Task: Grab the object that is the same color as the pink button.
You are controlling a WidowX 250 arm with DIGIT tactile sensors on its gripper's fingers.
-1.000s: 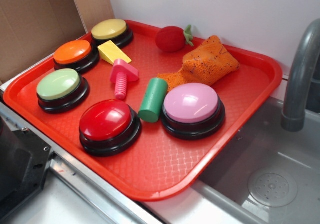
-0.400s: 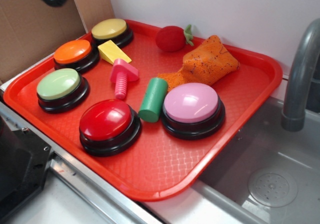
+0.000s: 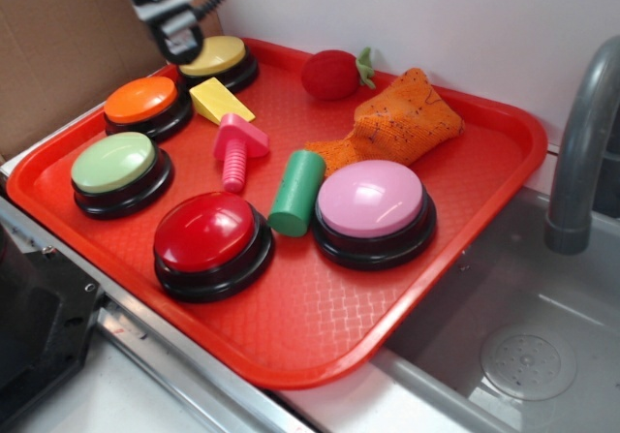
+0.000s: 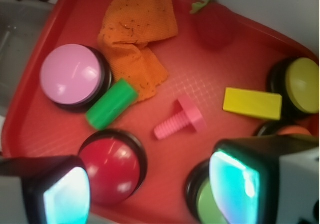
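Note:
The hot-pink toy bolt point(image 3: 237, 148) lies on the red tray point(image 3: 320, 326), between the yellow wedge and the red-topped button; in the wrist view the bolt point(image 4: 179, 120) is at mid-frame. The pink button point(image 3: 371, 199), lilac-pink on a black base, stands right of the green cylinder; it is also in the wrist view point(image 4: 70, 74). My gripper point(image 3: 182, 44) hangs high at the tray's far left corner, above the orange and yellow buttons, apart from the bolt. In the wrist view the gripper point(image 4: 150, 194) is open and empty, its fingers point(image 4: 239, 186) wide apart.
The tray holds a green cylinder point(image 3: 297, 192), a yellow wedge point(image 3: 219, 100), a red-topped button point(image 3: 205, 231), green point(image 3: 114, 162), orange point(image 3: 141, 99) and yellow point(image 3: 212, 55) buttons, an orange cloth point(image 3: 402, 118) and a red strawberry point(image 3: 332, 74). A sink with a grey faucet point(image 3: 581, 152) is at the right.
My gripper has come into view at the top left and moved right and down toward the tray's far left corner. Nothing on the tray has moved.

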